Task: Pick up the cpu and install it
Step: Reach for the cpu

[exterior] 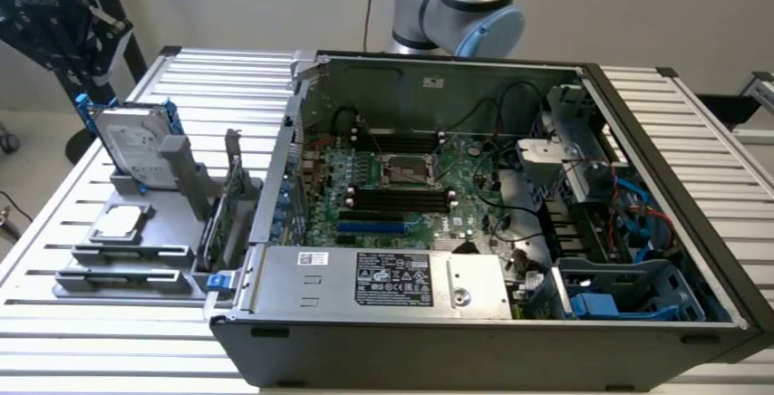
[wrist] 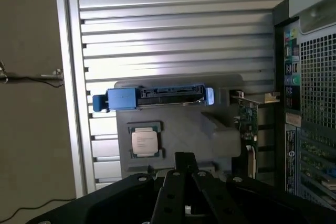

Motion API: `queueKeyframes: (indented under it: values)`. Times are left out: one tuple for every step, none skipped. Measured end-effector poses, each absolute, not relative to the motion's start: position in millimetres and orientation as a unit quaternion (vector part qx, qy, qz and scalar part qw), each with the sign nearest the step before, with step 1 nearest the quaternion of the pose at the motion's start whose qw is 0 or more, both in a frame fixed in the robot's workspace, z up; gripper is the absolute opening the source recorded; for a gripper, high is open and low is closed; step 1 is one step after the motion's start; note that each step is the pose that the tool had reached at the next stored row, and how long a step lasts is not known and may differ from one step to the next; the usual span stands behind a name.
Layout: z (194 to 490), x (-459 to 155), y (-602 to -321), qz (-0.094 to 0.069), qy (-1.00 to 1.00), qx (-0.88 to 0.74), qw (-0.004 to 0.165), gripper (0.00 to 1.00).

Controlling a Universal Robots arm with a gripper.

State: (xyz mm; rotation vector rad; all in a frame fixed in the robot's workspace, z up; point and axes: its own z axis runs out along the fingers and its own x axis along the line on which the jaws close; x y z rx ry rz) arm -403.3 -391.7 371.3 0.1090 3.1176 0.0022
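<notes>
Cpu check: my black gripper [wrist: 184,157] is clenched shut, empty. That small flat square silver-topped chip [wrist: 144,142] sits in the grey plastic holder [wrist: 210,135], just beside the upright blue-framed silver hard drive [wrist: 163,96].

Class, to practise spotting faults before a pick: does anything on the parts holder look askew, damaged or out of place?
Nothing stands out. The cpu lies flat and square in its recess on the grey holder; the hard drive stands upright in its slot.
</notes>
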Motion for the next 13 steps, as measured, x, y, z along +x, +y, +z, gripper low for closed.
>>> queueKeyframes:
  values:
    - [370.4,-407.8,-391.6,0.001,0.999,0.035,0.011,0.11]
    - [369.6,-412.3,-391.6,0.0,0.999,0.035,0.011,0.11]
    - [368.7,-417.2,-391.5,0.0,0.999,0.035,0.01,0.11]
    - [367.8,-421.6,-391.4,0.0,0.999,0.035,0.01,0.11]
    - [367.0,-426.2,-391.4,0.0,0.999,0.035,0.01,0.11]
    - [366.5,-430.6,-391.3,0.0,0.999,0.035,0.009,0.11]
    - [366.2,-435.2,-391.4,0.0,0.999,0.035,0.008,0.11]
    - [366.2,-439.6,-391.3,0.0,0.999,0.035,0.007,0.11]
    - [366.2,-444.1,-391.3,0.0,0.999,0.035,0.005,0.11]
    - [366.1,-447.9,-391.3,0.0,0.999,0.035,0.003,0.11]
    - [366.2,-450.0,-391.3,0.0,0.999,0.035,0.001,0.11]
    - [366.1,-450.1,-391.4,0.0,0.999,0.035,0.0,0.11]
    - [366.1,-450.1,-391.4,0.0,0.999,0.035,0.0,0.11]
